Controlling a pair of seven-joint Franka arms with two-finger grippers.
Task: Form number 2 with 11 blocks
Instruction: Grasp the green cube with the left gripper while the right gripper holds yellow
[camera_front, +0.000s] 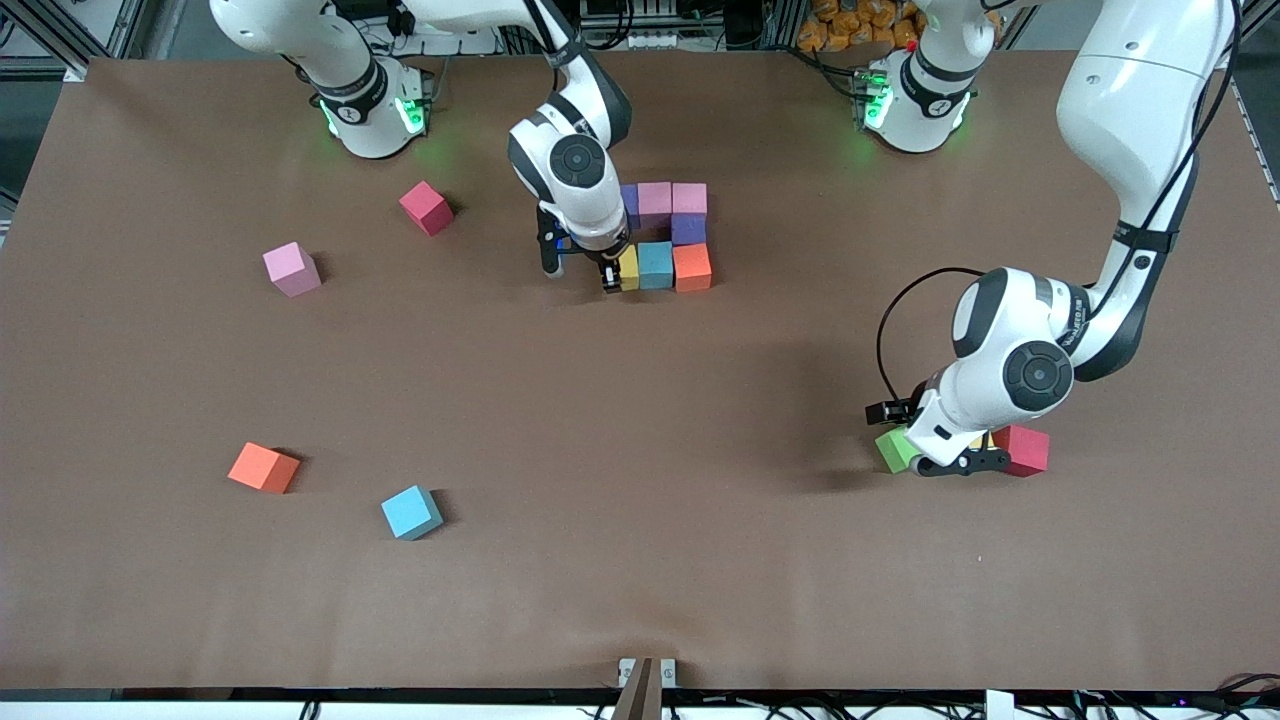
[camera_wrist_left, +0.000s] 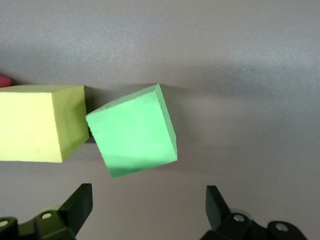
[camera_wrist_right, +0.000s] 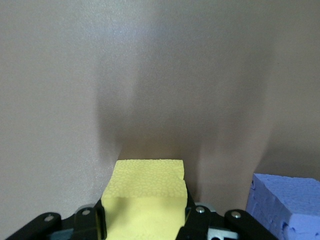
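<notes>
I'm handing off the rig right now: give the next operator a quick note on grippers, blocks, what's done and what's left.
Right gripper: shut on a yellow block, setting it beside the sky-blue block in the number 2.
Left gripper: open, low over the green block, with the second yellow block beside it.
Done: six blocks placed, the seventh arriving.
Left: green, yellow, plus loose pink, orange and sky-blue blocks. Leave the red cubes.

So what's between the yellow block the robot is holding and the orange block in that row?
A sky-blue block sits between the yellow block in the right gripper and the orange block, seen in the front view.
</notes>
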